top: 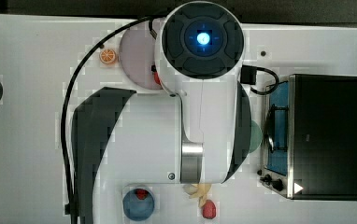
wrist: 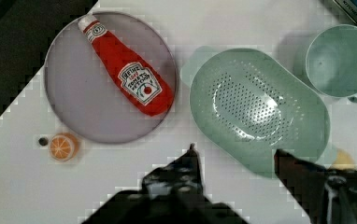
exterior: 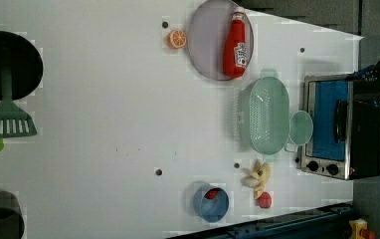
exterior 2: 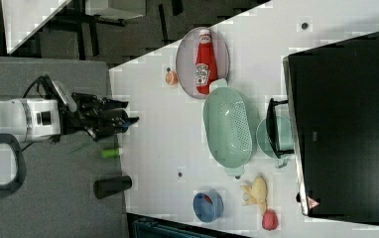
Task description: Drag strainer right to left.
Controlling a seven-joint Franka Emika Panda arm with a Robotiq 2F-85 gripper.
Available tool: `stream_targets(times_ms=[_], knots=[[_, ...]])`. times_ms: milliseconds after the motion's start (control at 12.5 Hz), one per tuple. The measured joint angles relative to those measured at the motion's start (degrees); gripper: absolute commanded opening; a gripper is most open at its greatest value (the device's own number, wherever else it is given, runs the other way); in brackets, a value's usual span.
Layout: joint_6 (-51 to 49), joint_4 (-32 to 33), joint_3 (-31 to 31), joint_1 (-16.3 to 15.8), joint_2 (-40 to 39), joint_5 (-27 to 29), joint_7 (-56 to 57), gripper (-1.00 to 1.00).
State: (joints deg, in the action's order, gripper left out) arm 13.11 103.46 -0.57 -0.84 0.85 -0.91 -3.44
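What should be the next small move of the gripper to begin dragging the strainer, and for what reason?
Probably lower the open gripper toward the near rim of the strainer. In the wrist view the fingers stand apart above the table and hold nothing, and the strainer lies untouched between the ketchup plate and the cup.

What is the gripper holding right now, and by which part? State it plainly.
Nothing. The gripper is open, its fingers spread above the table with a gap between them. The strainer rests untouched on the table.
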Motion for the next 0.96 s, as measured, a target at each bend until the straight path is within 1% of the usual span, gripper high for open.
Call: stream_targets(times_ms=[80,160,240,320,400,480,560,640,720,960], knots=[[-4.0,6.9,-0.5,-0.1,5.9,-1.9,0.0,0.59],[-8.8,13.0,-1.7,0.0,12.8,-2.4,-0.2,0.82],[-9.5,17.5,-2.6,0.7,19.1,-3.0,-0.6,0.99],[-9.2,20.2,-3.1,1.8,24.4,-3.1,-0.8,1.0],[-9.1,21.7,-3.9,2.0,28.7,-3.1,-0.8,1.0],[-9.1,21.9,-4.2,2.3,31.3,-3.2,-1.2,1.0],[-7.8,21.9,-4.3,2.3,32.6,-2.9,-1.3,1.0],[-4.3,22.3,-3.9,2.6,32.4,-2.8,-1.6,1.0],[1.7,24.1,-3.1,3.0,31.0,-2.6,-2.0,1.0],[13.3,31.5,-2.5,1.9,22.5,-3.7,-4.3,1.0]])
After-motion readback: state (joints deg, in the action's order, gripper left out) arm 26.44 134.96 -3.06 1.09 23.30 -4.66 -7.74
